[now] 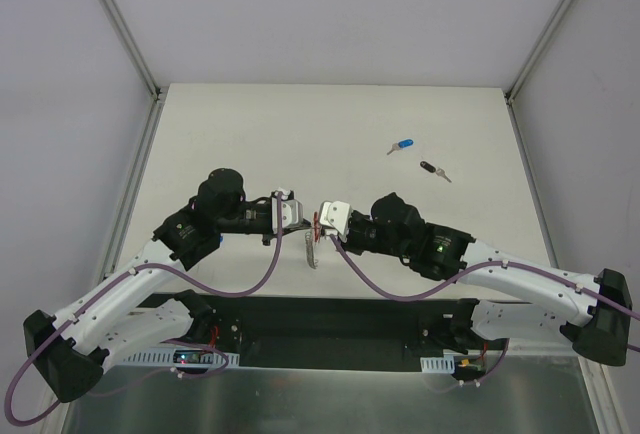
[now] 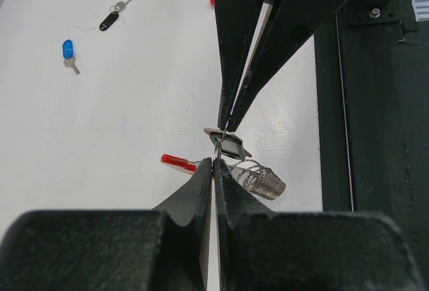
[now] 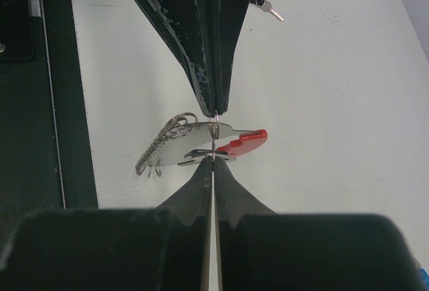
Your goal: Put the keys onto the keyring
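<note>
The keyring [image 1: 313, 252], a bunch of silver links with a red plastic piece [image 2: 178, 163], hangs between my two grippers above the table's near middle. My left gripper [image 1: 307, 221] is shut on a small silver ring [image 2: 218, 149] at the top of the bunch. My right gripper [image 1: 321, 224] is shut on the same ring [image 3: 213, 133] from the other side, tip to tip. The coiled links [image 3: 155, 151] and a flat silver plate hang beside it. A blue-headed key [image 1: 402, 145] and a black-headed key [image 1: 432, 169] lie apart on the table at the far right.
The black base rail [image 1: 330, 319] runs along the table's near edge below the arms. Grey walls with metal frame posts [image 1: 150, 104] bound the white table on the left, right and back.
</note>
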`<state>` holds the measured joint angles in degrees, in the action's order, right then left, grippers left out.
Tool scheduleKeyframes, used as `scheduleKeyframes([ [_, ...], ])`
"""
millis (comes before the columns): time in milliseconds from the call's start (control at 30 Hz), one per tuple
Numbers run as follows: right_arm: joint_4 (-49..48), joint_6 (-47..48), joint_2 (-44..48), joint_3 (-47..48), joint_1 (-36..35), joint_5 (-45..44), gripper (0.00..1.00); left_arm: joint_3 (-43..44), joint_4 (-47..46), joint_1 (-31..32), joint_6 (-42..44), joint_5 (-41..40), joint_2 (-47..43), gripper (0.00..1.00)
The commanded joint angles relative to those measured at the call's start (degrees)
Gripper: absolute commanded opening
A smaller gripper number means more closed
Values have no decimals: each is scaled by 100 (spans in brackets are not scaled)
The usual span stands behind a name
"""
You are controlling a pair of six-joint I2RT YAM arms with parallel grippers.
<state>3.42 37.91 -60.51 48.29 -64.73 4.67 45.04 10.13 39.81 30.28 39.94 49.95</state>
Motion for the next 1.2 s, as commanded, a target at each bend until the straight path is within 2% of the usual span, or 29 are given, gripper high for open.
scheduleKeyframes([
  [0,-184,-100,57,233,-22,-80,1,-21,-266,44,92,31,-126,0],
  [1167,-201,-152,-49,321,-22,-1,2,-39,-275,44,109,101,-109,0],
])
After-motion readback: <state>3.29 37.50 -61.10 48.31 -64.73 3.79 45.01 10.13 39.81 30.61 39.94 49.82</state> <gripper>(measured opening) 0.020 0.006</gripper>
